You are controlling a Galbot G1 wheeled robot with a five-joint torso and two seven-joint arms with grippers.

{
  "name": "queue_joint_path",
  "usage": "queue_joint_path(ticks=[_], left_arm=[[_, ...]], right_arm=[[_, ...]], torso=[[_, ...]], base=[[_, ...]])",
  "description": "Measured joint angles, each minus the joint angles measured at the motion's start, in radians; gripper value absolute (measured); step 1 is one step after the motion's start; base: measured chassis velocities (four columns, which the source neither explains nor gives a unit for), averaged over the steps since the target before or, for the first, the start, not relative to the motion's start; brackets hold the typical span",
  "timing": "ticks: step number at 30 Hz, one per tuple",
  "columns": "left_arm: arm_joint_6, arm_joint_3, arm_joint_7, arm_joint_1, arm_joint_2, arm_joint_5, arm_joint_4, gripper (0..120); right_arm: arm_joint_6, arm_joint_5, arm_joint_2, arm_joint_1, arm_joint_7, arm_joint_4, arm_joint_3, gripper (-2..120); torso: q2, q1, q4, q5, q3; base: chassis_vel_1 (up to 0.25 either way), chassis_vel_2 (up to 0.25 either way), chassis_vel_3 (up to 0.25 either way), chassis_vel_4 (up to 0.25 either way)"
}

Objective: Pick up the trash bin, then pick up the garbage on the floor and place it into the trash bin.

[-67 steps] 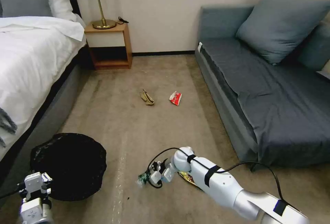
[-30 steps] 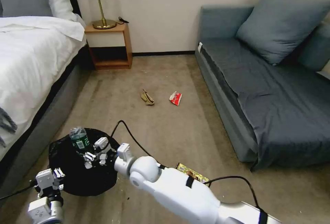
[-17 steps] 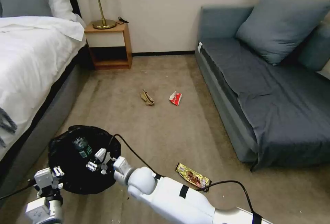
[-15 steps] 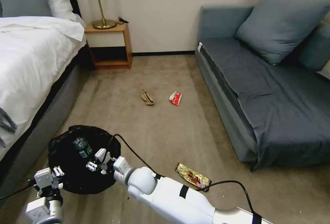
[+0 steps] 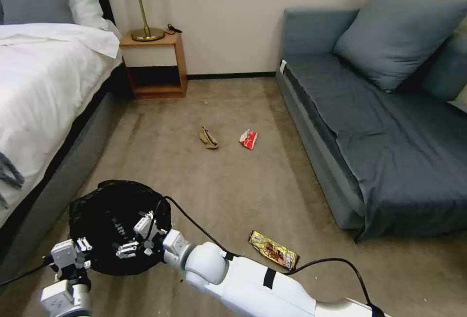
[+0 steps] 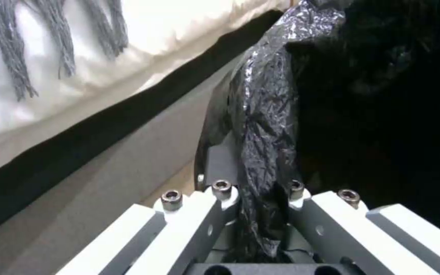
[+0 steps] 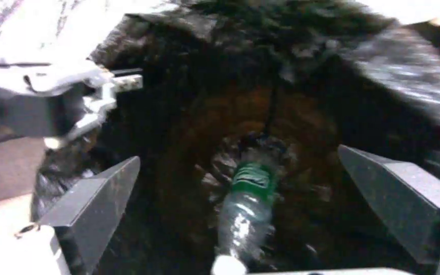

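The trash bin [image 5: 104,210], lined with a crinkled black bag, hangs at the lower left beside the bed. My left gripper [image 5: 78,253] is shut on its bag-covered rim [image 6: 266,152]. My right gripper [image 5: 134,236] hovers open over the bin's mouth. In the right wrist view a clear bottle with a green label [image 7: 245,198] lies down inside the bin, between the spread fingers [image 7: 93,206] and apart from them. On the carpet lie a gold-brown snack wrapper [image 5: 273,250], a crumpled tan scrap [image 5: 208,138] and a red-and-white wrapper [image 5: 248,139].
A white-sheeted bed [image 5: 44,93] runs along the left, close to the bin. A grey sofa [image 5: 389,127] with cushions lines the right. A wooden nightstand [image 5: 154,66] with a brass lamp stands at the back wall. Open carpet [image 5: 233,185] lies between bed and sofa.
My right arm carried the bottle from the carpet leftward to the bin and let it go; the bottle now lies inside. The left gripper shifted the bin slightly.
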Motion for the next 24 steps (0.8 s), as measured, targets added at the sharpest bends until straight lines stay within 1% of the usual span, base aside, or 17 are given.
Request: queue_joint_path(ticks=[4,5,6,8,9,10,13,14,15,16,17,19,21,23,24], left_arm=[[0.0,-0.003,-0.006,-0.007,0.012,-0.009,0.006,3],[0.0,-0.003,-0.006,-0.007,0.012,-0.009,0.006,3],[0.0,-0.003,-0.008,-0.012,0.014,-0.011,0.009,3],[0.0,-0.002,-0.011,-0.016,0.014,-0.013,0.012,3],[0.001,0.0,-0.011,-0.018,0.013,-0.013,0.014,3],[0.001,0.0,-0.011,-0.018,0.013,-0.013,0.014,3],[0.001,0.003,-0.012,-0.022,0.012,-0.013,0.022,3],[0.001,0.003,-0.014,-0.023,0.012,-0.013,0.023,3],[0.001,0.003,-0.023,-0.025,0.011,-0.012,0.026,3],[0.001,0.003,-0.023,-0.025,0.011,-0.012,0.026,3],[0.005,0.003,-0.033,-0.029,0.009,-0.013,0.028,3],[0.008,0.003,-0.038,-0.032,0.008,-0.013,0.03,3],[0.015,0.003,-0.046,-0.041,0.005,-0.013,0.033,3],[0.01,0.006,-0.041,-0.042,0.003,-0.008,0.035,3],[0.01,0.006,-0.041,-0.042,0.003,-0.008,0.035,3]], right_arm=[[-0.029,-0.026,-0.121,-0.021,0.002,0.093,0.028,100],[-0.029,-0.026,-0.121,-0.021,0.002,0.093,0.028,100],[-0.036,-0.026,-0.171,-0.031,-0.008,0.119,0.041,100],[-0.043,-0.019,-0.224,-0.045,-0.025,0.142,0.067,100],[-0.049,-0.008,-0.263,-0.058,-0.043,0.152,0.093,100],[-0.049,-0.008,-0.263,-0.058,-0.043,0.152,0.093,100],[-0.078,0.008,-0.344,-0.093,-0.118,0.141,0.183,100],[-0.085,0.007,-0.356,-0.098,-0.13,0.131,0.202,100],[-0.099,0.006,-0.377,-0.112,-0.152,0.089,0.249,100],[-0.099,0.006,-0.377,-0.112,-0.152,0.089,0.249,100],[-0.105,0.005,-0.386,-0.121,-0.166,0.051,0.28,100],[-0.108,0.003,-0.39,-0.125,-0.173,0.031,0.296,100],[-0.12,-0.019,-0.397,-0.147,-0.214,-0.054,0.365,100],[-0.123,-0.023,-0.396,-0.161,-0.246,-0.106,0.406,100],[-0.123,-0.023,-0.396,-0.161,-0.246,-0.106,0.406,100]], torso=[[0.0,0.0,0.0,0.0001,0.0],[0.0,0.0,0.0,0.0001,0.0],[0.0,0.0,-0.0001,0.0001,0.0],[0.0,0.0,-0.0002,0.0002,0.0],[0.0,0.0,-0.0002,0.0003,0.0],[0.0,0.0,-0.0002,0.0003,0.0],[0.0,0.0,-0.0002,0.0004,0.0],[0.0,0.0,-0.0003,0.0003,0.0],[0.0,0.0,-0.0003,0.0003,0.0],[0.0,0.0,-0.0003,0.0003,0.0],[0.0,0.0,-0.0003,0.0004,0.0],[0.0,0.0,-0.0002,0.0004,0.0],[0.0,0.0,-0.0003,0.0003,0.0],[0.0,0.0,-0.0003,0.0002,0.0],[0.0,0.0,-0.0003,0.0002,0.0]], base=[[0.0,0.0,0.0,0.0],[0.0,0.0,0.0,0.0],[0.0,0.0,0.0,0.0],[0.0,0.0,0.0,0.0],[0.0,0.0,0.0,0.0],[0.0,0.0,0.0,0.0],[0.0,0.0,0.0,0.0],[0.0,0.0,0.0,0.0],[0.0,0.0,0.0,0.0],[0.0,0.0,0.0,0.0],[0.0,0.0,0.0,0.0],[0.0,0.0,0.0,0.0],[0.0,0.0,0.0,0.0],[0.0,0.0,0.0,0.0],[0.0,0.0,0.0,0.0]])
